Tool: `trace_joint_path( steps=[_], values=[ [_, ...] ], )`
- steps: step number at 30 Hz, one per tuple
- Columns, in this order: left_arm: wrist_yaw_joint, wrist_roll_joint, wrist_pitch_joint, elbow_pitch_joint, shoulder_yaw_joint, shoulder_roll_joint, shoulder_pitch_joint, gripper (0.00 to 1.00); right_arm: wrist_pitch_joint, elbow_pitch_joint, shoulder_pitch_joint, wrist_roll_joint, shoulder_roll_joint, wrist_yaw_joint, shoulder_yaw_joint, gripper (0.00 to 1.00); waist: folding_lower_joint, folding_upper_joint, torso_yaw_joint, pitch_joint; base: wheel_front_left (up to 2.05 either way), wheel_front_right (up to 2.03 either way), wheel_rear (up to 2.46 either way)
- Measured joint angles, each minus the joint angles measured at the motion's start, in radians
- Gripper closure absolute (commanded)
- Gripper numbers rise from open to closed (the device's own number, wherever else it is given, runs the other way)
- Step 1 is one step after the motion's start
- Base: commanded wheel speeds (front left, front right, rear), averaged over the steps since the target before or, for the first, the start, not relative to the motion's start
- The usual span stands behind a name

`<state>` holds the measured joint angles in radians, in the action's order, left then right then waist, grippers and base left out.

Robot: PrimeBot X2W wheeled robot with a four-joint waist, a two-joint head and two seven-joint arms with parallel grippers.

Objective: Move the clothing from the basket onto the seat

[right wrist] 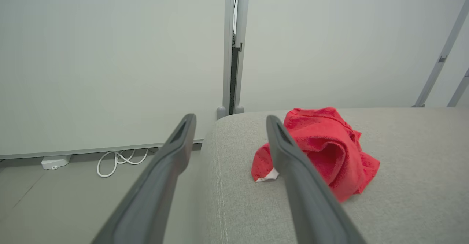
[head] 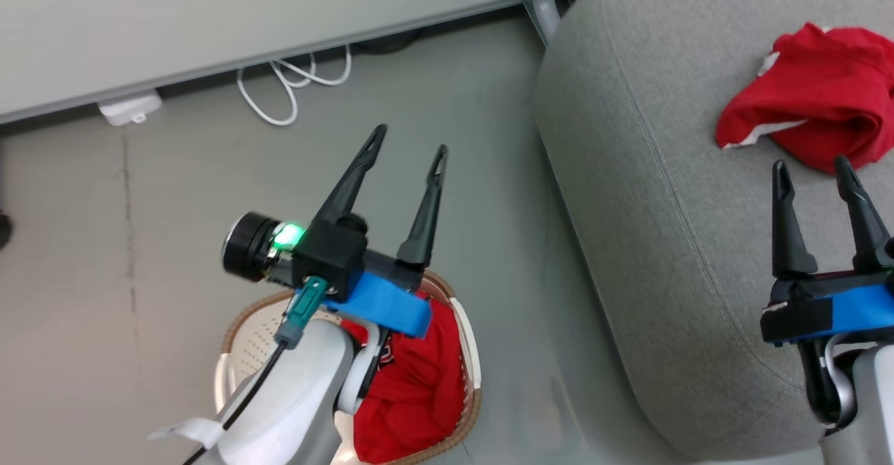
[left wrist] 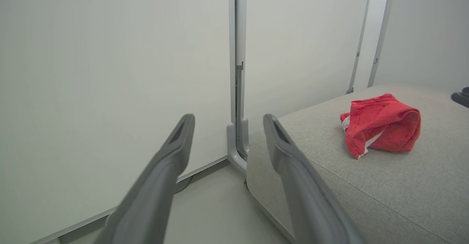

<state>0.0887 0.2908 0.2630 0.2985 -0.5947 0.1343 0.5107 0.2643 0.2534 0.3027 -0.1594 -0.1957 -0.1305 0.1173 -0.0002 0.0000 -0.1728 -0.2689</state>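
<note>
Both pairs of jaws wide, empty

From where I stand, the seat [head: 663, 241] is bare and open across its near half; only a heaped red garment [head: 810, 102] takes up room at its far right. Clear floor [head: 475, 172] runs between seat and basket [head: 246, 315]. The left forearm [head: 293, 381] hangs over the basket's left side, leaving the right side reachable. A white cable [head: 286, 91] lies along the wall [head: 209, 11].

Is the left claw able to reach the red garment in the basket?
Probably yes: the open, empty left claw sits over the basket, nothing covers the red garment, but it must tilt down.
</note>
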Motion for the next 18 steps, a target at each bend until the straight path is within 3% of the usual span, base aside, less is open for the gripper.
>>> trace_joint_path(
  steps=[18],
  values=[
    [-0.041,-0.076,0.0,-0.076,0.291,0.004,-0.277,0.0,0.0,-0.145,-0.168,0.028,0.079,0.0,-0.107,0.0,0.0,0.0,0.136,0.187,0.0,0.0,0.0]
  ],
)
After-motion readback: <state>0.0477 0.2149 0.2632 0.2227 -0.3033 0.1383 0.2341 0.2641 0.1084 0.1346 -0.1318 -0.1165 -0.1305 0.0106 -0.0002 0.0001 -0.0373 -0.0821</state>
